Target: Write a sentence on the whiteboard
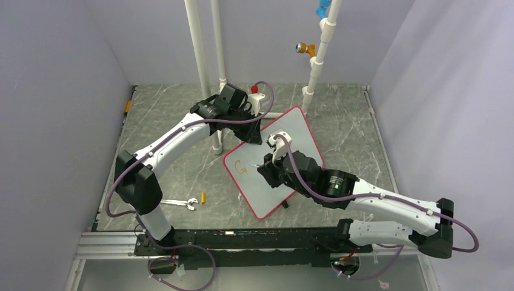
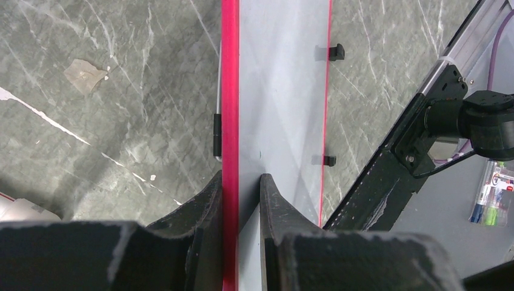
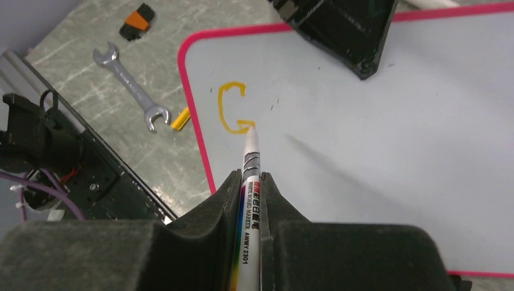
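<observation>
The whiteboard (image 1: 298,130), pale with a red-pink rim, lies angled at the table's middle. My left gripper (image 1: 257,134) is shut on its far-left rim; in the left wrist view the fingers (image 2: 213,194) pinch the red rim (image 2: 230,91) of the whiteboard (image 2: 279,91). My right gripper (image 3: 250,174) is shut on a white marker (image 3: 250,194) over the whiteboard (image 3: 376,133). The marker's tip is held off the board, near an orange-yellow letter G (image 3: 233,108), the only part of the sentence that shows. The same G (image 1: 241,168) shows beside my right gripper (image 1: 270,171).
A steel wrench (image 1: 180,203) and a small yellow cap (image 1: 203,197) lie on the marble table left of the board. White pipes (image 1: 200,54) stand at the back, one (image 1: 318,60) near the board's far corner. A black rail (image 1: 242,239) runs along the near edge.
</observation>
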### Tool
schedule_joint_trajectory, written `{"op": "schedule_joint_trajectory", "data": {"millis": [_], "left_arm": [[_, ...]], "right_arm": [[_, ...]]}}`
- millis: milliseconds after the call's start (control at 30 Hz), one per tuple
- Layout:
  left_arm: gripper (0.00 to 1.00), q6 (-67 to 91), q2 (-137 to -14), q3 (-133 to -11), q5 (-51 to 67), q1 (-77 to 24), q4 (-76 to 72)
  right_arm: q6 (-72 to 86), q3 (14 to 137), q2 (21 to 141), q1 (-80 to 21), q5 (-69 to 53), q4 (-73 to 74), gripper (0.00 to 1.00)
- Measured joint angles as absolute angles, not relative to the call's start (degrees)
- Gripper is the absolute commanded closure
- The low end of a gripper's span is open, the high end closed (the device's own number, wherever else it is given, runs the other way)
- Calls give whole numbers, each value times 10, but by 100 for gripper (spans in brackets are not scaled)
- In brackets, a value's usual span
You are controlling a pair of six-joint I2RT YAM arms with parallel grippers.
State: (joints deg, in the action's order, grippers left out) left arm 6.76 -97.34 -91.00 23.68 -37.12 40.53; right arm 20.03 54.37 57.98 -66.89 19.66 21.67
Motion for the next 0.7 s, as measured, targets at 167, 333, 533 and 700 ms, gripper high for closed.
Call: {"op": "schedule_joint_trajectory", "data": {"millis": [167, 333, 533, 700], "left_arm": [[100, 70, -973, -910, 237, -371, 405], [100, 70, -973, -905, 237, -371, 397], [100, 73, -972, -900, 237, -371, 392], [100, 71, -972, -899, 236, -371, 392]], "right_arm": [[190, 550, 593, -655, 205, 202, 100], [190, 550, 619, -641, 204, 190, 100], [185, 551, 643, -629, 200, 174, 100], [182, 554, 662, -620, 187, 166, 100]]}}
